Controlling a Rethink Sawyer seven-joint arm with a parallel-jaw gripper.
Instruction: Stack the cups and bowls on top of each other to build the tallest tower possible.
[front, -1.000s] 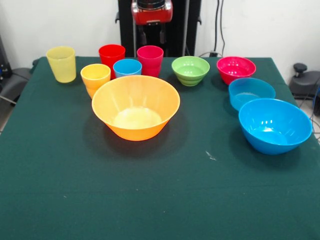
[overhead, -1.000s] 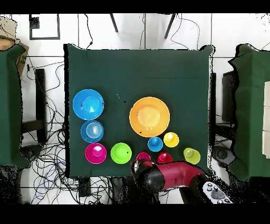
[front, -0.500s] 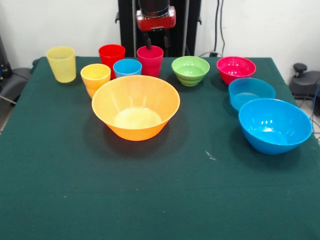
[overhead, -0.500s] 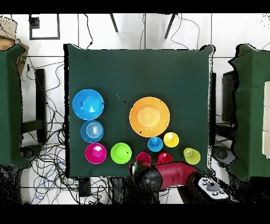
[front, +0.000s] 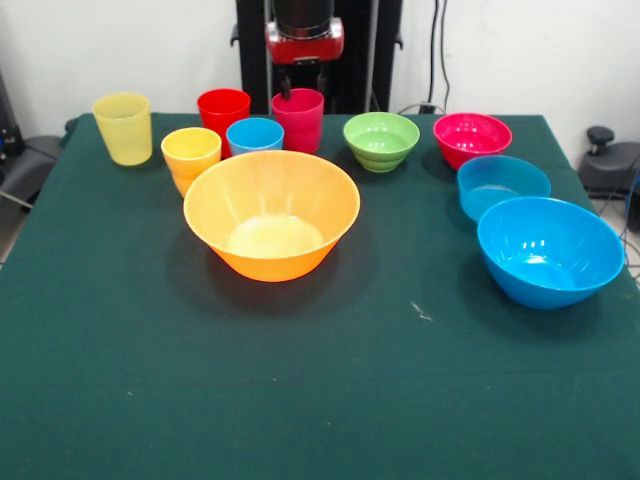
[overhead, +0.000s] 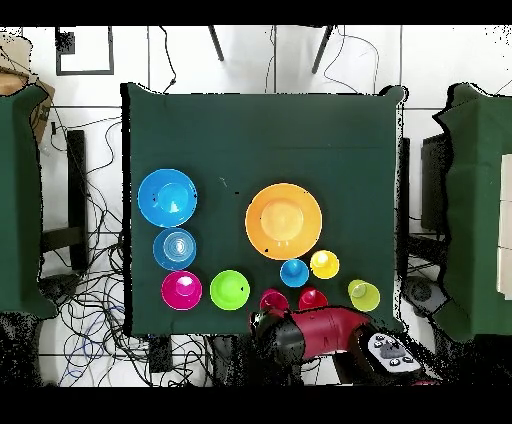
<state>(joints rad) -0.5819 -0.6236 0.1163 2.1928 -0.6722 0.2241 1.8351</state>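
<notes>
Claw (front: 302, 78) hangs just above pink cup (front: 300, 118), fingers spread narrower than its rim, likely lining up a grasp. Nothing stacked yet: large orange bowl (front: 271, 212) sits just front of pink cup, cups clustered alongside, remaining bowls to the green-bowl side.

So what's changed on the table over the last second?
The arm moved and the pink cup shifted slightly: the gripper moved slightly down and across to hang just above the pink cup, one finger by its rim. Nothing has been gripped. All the other cups and bowls, including the large orange bowl, sit where they were, with nothing stacked.
</notes>
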